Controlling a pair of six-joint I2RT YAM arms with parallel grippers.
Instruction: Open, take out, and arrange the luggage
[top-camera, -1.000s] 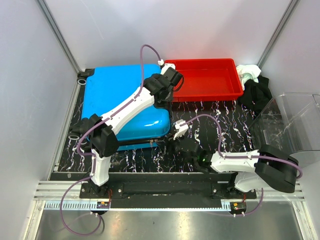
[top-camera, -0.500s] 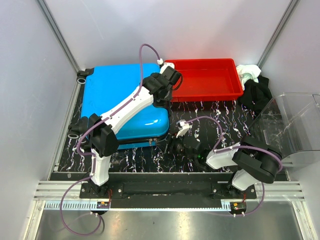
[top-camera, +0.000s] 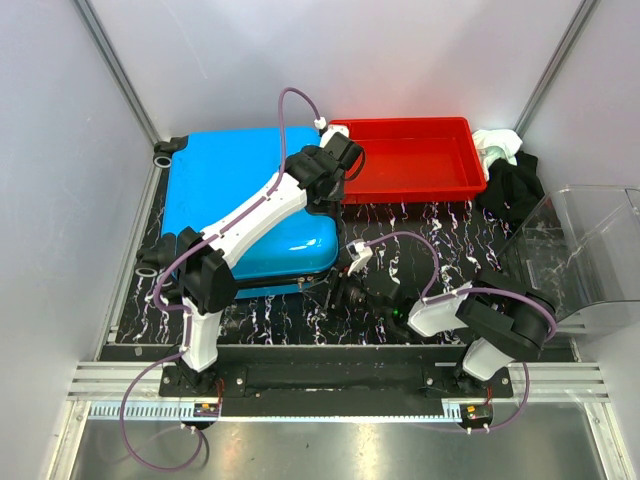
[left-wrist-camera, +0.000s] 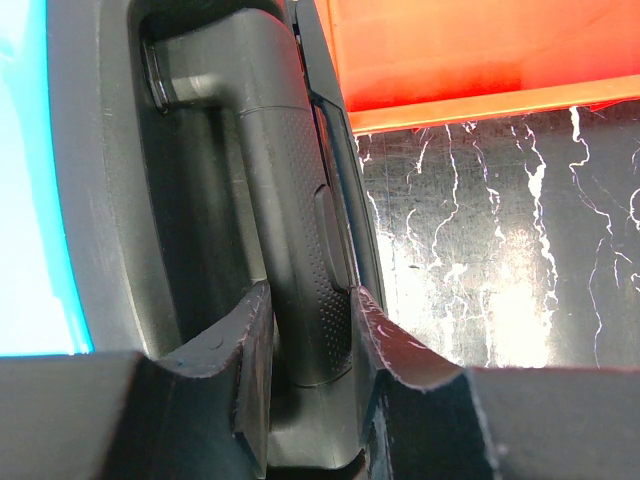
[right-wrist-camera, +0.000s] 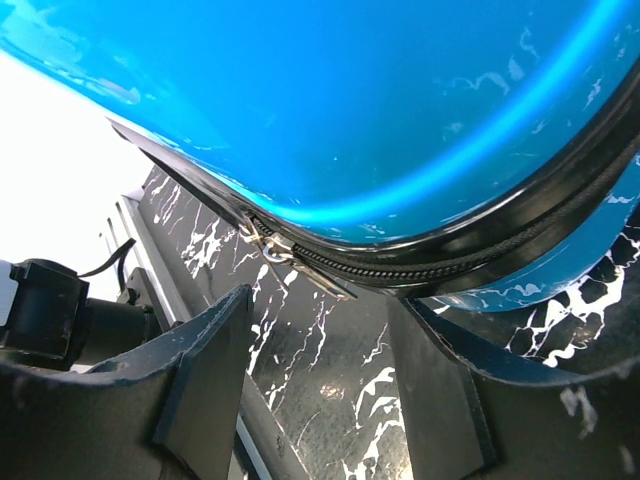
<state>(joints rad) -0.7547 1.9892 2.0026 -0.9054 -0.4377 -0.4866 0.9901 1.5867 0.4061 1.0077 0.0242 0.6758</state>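
Luggage (top-camera: 215, 185) handle (left-wrist-camera: 295, 220) (in left gripper (left-wrist-camera: 312, 300))

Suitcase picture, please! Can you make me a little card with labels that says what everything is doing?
suitcase: blue, lying flat, lid shut
left claw: clamped on the black handle on the suitcase's right side
right claw: open, low at the suitcase's front edge, zip pull just ahead of its fingers
tray: red, at the back, right of the suitcase
bin: clear plastic, far right
clothes: dark pile by the tray's right end
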